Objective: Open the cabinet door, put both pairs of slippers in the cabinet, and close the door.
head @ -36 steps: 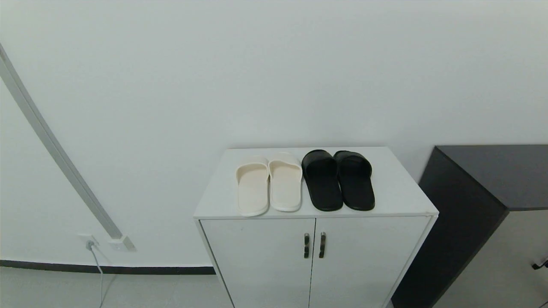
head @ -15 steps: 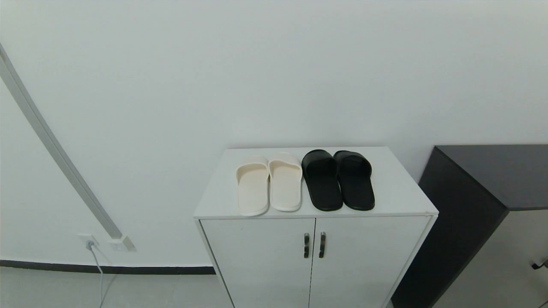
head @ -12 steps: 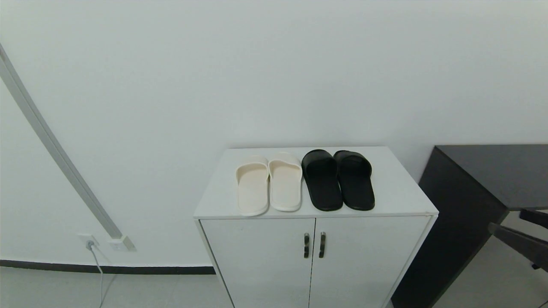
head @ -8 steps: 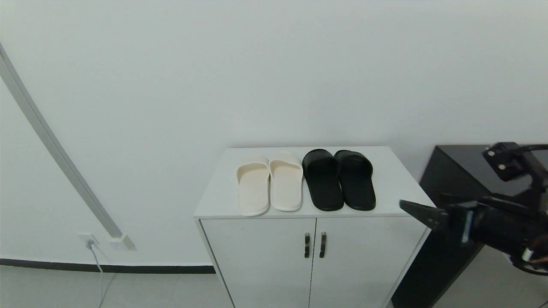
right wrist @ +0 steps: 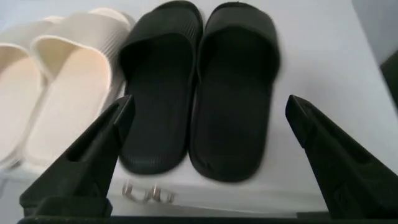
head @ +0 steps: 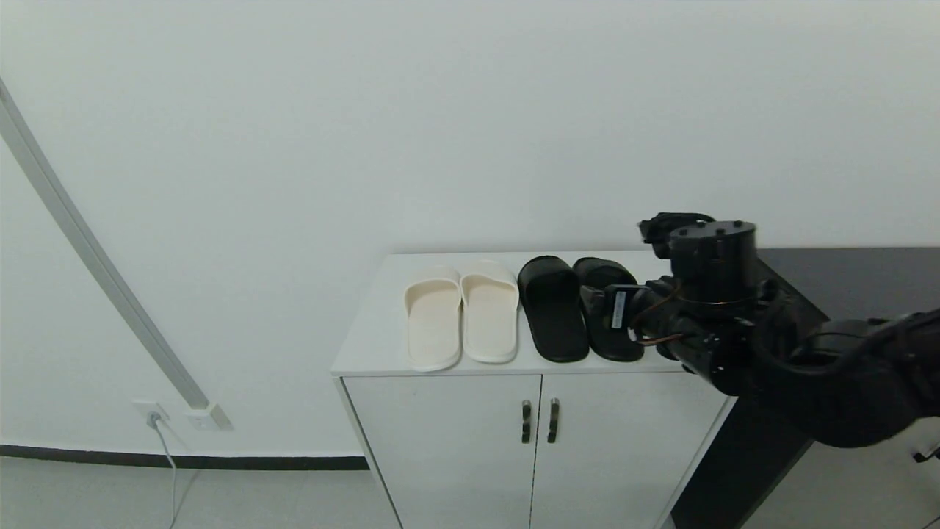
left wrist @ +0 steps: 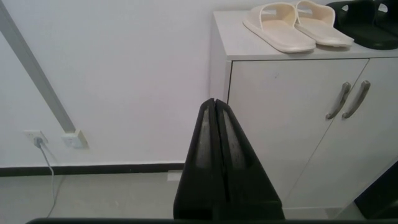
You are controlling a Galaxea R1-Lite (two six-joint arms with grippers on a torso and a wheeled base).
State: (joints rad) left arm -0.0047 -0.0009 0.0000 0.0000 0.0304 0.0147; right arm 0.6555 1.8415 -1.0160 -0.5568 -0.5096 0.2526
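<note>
cabinet top (head: 371,338) | cream slippers (head: 470,319) | black slippers (head: 554,316) (side by side)

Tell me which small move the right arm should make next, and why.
Probably lower the right gripper: its fingers stand open on either side of the pair of black slide slippers. The white two-door cabinet is shut, though, so its door must open before stowing.

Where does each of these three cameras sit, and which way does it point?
Head view: on the head, facing forward and down at the white cabinet; the right arm shows by the black slippers.
Left wrist view: on the left wrist, facing the cabinet doors past the shut left gripper.
Right wrist view: above the black slippers, looking down through the open right gripper.
All three share the cream slippers.
</note>
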